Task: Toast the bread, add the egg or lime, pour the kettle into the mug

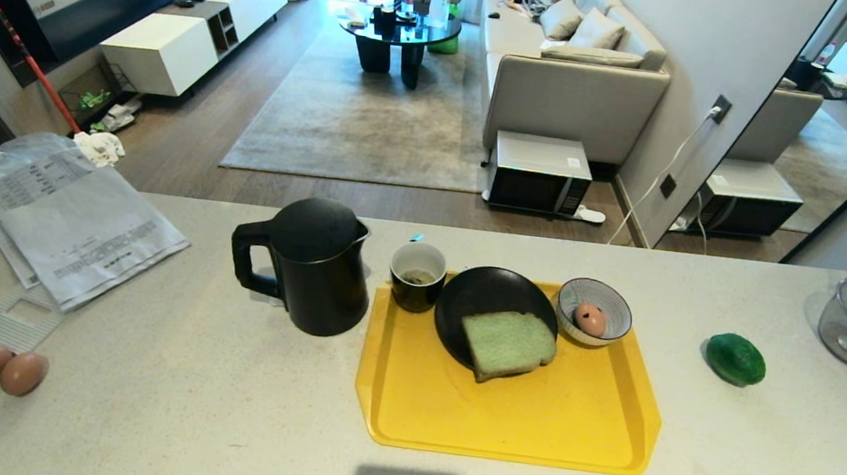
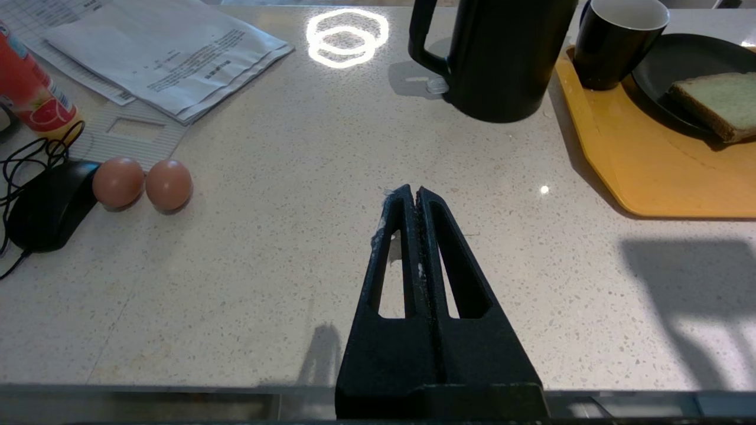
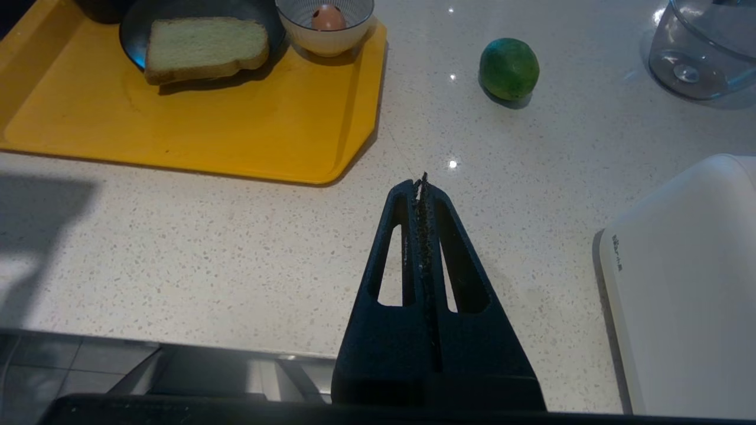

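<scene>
Since the bread (image 1: pixel 507 345) comes first in the task, its place decides the move: it lies flat, almost wholly on the black plate (image 1: pixel 480 295) with its near edge at the plate's near rim, its rounded top pointing away toward the right. From there the mug (image 1: pixel 417 275) stands at the tray's far left corner, the kettle (image 1: pixel 314 265) just left of the tray with its handle facing left, the egg (image 1: pixel 590 319) in the striped bowl (image 1: pixel 610 300) at the far right corner, and the lime (image 1: pixel 735 358) alone on the counter well to the right. Both arms wait at the near edge: the left gripper (image 2: pixel 411 192) pressed together and empty, the right gripper (image 3: pixel 420 183) likewise. I judge the right one slightly nearer the slice, which lies ahead and to its left.
</scene>
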